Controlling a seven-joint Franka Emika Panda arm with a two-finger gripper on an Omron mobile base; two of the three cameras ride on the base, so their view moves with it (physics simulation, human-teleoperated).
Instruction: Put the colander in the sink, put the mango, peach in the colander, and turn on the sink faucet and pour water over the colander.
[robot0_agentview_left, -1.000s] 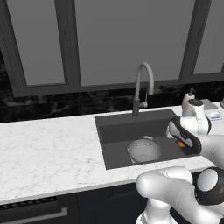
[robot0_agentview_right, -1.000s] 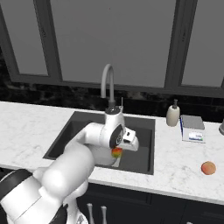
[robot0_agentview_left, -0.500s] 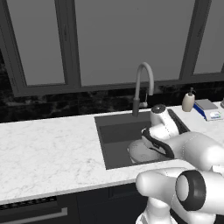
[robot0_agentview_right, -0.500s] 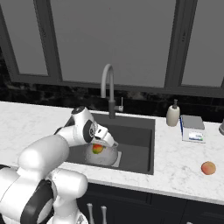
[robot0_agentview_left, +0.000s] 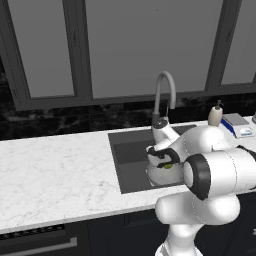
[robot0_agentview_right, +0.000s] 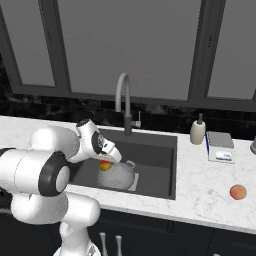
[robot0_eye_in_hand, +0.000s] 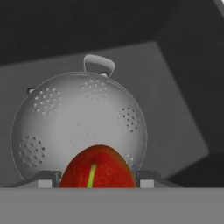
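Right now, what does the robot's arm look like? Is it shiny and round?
Yes, it is round and smooth. The arm is made of fat glossy white tube sections with bulging rounded joints. Dark grey or black rings sit where the sections meet. At its end is a small white hand with dark trim and two little dark finger tips. No cables or markings show.

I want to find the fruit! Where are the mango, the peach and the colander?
mango (robot0_eye_in_hand: 97, 168): hand view, red front between the fingers.
peach (robot0_agentview_right: 238, 192): right base view, its middle, on the counter.
colander (robot0_eye_in_hand: 78, 118): hand view, inner bowl wall.
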